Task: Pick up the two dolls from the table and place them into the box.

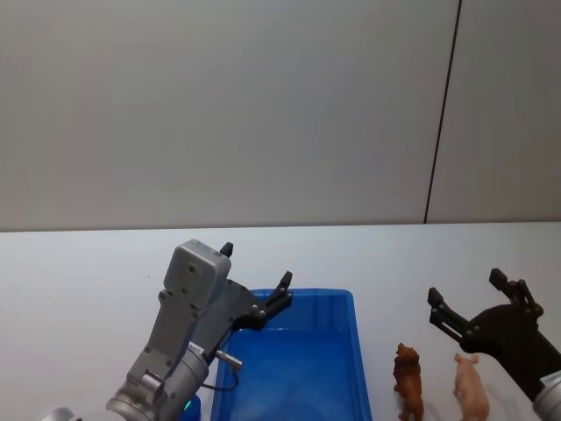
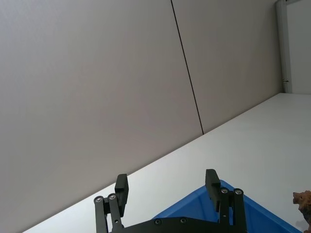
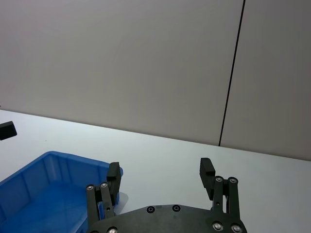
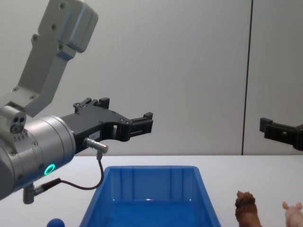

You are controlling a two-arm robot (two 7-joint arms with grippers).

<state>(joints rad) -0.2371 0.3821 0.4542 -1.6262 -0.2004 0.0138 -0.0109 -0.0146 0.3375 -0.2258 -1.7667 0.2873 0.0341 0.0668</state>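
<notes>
The right gripper [image 1: 465, 287], fingers spread and empty, hovers above the pink doll [image 1: 470, 390]. The brown doll [image 1: 408, 381] stands just to that gripper's left, toward the box [image 1: 355, 351]. The left gripper [image 1: 256, 263], also spread, hangs over the box, farther from both dolls.

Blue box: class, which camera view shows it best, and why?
Chest view: the blue box shows its far wall, both side rims and inside. Head view: the left arm covers its left corner. Left wrist view: one corner. Right wrist view: one end.
</notes>
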